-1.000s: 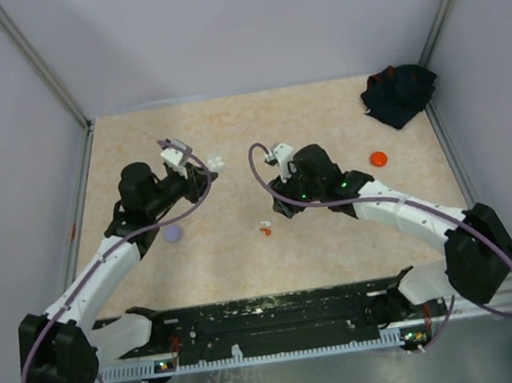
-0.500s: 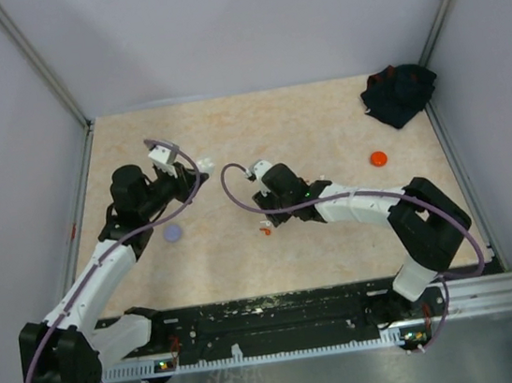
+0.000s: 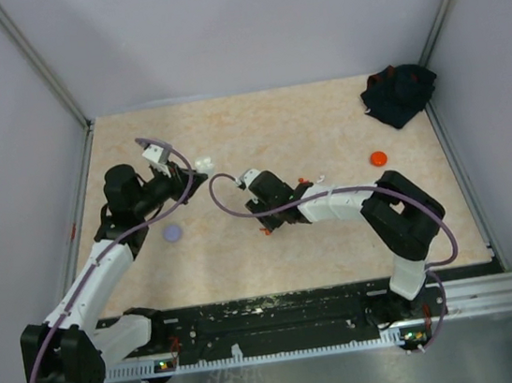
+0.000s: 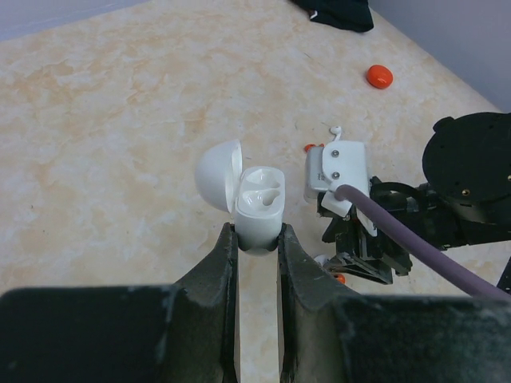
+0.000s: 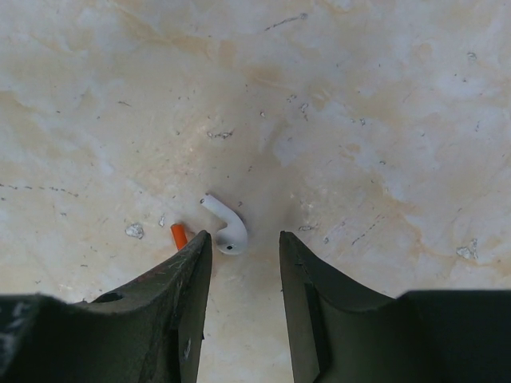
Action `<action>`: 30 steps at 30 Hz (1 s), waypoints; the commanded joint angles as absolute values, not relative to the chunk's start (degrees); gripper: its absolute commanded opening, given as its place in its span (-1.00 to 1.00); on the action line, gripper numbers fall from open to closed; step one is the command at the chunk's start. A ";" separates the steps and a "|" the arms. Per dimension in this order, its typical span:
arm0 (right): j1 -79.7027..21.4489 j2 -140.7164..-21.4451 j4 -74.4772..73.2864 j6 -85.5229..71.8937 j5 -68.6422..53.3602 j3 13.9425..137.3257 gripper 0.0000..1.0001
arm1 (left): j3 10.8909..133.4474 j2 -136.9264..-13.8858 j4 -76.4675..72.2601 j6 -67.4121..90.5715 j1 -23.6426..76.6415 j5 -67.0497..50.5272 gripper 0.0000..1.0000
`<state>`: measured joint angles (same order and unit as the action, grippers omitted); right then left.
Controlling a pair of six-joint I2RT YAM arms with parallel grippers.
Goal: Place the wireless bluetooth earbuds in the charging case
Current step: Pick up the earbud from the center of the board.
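My left gripper (image 4: 257, 239) is shut on the base of a white charging case (image 4: 259, 209) whose lid stands open; it also shows in the top view (image 3: 200, 165), held above the table. My right gripper (image 5: 245, 243) is open and points down at the table. A white earbud (image 5: 227, 227) lies between its fingertips, close to the left finger. A small orange earbud piece (image 5: 179, 235) lies just outside that finger. In the top view the right gripper (image 3: 265, 221) is over these bits (image 3: 266, 230). Another white earbud (image 4: 337, 128) and a red bit (image 4: 310, 148) lie beyond the right wrist.
An orange disc (image 3: 379, 157) lies at the right, a lavender disc (image 3: 172, 231) under the left arm, and a black cloth (image 3: 399, 92) in the far right corner. Grey walls enclose the table. The right arm's purple cable (image 4: 399, 239) loops between the arms.
My right arm has swung left and come down over the white and orange earbud bits. My left gripper has drawn back to the left with the open case in it.
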<state>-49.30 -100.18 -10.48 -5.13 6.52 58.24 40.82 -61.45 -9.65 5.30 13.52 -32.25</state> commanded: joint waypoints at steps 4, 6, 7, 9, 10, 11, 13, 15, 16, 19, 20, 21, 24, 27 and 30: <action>-49.95 -101.18 -10.86 -4.89 8.94 61.60 -0.21 | 40.87 -61.32 -12.77 6.35 12.49 -35.44 -1.00; -49.93 -101.37 -11.63 -4.80 10.15 61.71 -0.21 | 40.87 -61.47 -12.94 6.57 12.40 -36.04 -1.00; -49.97 -101.42 -12.07 -4.77 10.84 61.70 -0.21 | 40.87 -61.53 -13.05 6.67 12.32 -36.26 -1.00; -49.96 -101.31 -12.89 -4.06 12.52 61.63 -0.21 | 40.86 -61.51 -13.10 6.77 12.22 -36.38 -1.00; -49.99 -101.19 -13.19 -3.63 13.61 61.56 -0.21 | 40.87 -61.52 -13.12 6.77 12.15 -36.43 -1.00; -49.81 -101.04 -13.45 -3.20 14.64 61.53 -0.21 | 40.76 -61.45 -13.16 6.83 12.09 -36.39 -1.00; -49.22 -100.84 -13.82 -2.49 15.89 61.52 -0.21 | 40.74 -61.36 -13.33 6.93 12.00 -36.47 -1.00; -48.17 -100.73 -13.74 -2.08 16.01 61.53 -0.21 | 40.78 -61.43 -13.44 7.10 11.95 -36.77 -1.00; -47.59 -100.67 -13.65 -1.80 16.10 61.50 -0.21 | 40.72 -61.43 -13.49 7.18 11.88 -36.86 -1.00; -45.63 -100.61 -12.79 -1.95 15.92 61.78 -0.21 | 40.61 -61.60 -13.54 7.38 11.80 -37.07 -1.00; -44.78 -100.57 -12.38 -2.19 15.80 61.83 -0.21 | 40.67 -61.61 -13.60 7.46 11.78 -37.15 -1.00; -44.23 -100.55 -11.93 -2.53 15.61 61.91 -0.21 | 40.68 -61.57 -13.62 7.54 11.78 -37.27 -1.00; -43.39 -100.34 -11.70 -3.41 15.31 62.79 -0.22 | 40.69 -61.61 -13.72 7.74 11.69 -37.35 -1.00; -43.48 -98.97 -12.49 -3.77 12.70 63.53 -0.22 | 40.69 -61.55 -13.79 7.74 11.61 -37.35 -1.00; -44.46 -96.53 -12.24 -2.80 10.19 62.42 -0.22 | 40.68 -61.52 -13.88 7.82 11.45 -37.58 -1.00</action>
